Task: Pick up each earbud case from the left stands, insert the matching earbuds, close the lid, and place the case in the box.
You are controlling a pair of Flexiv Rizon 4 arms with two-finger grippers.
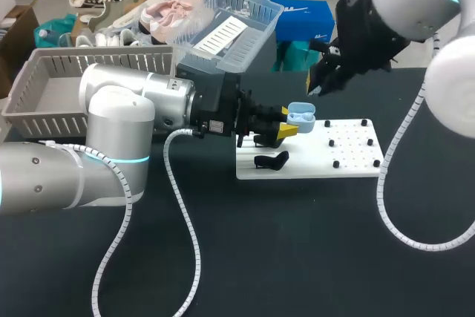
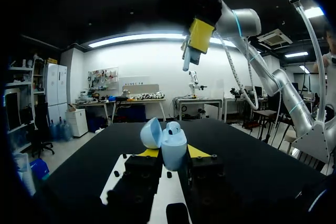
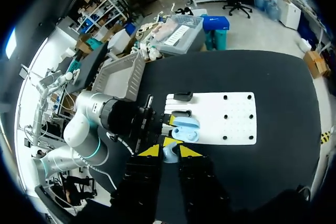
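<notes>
Pale-blue earbud case (image 1: 300, 116), lid open: clamped in the left claw (image 1: 288, 122) over the 9 o'clock end of the white pegboard (image 1: 349, 161). Right claw (image 1: 320, 83) sits at 1 o'clock of the case, apart from it, pinching a small pale earbud (image 3: 169, 153). Black stand (image 1: 271, 161) at 7 o'clock. Grey basket (image 1: 52, 72) at the bench's 10 o'clock.
</notes>
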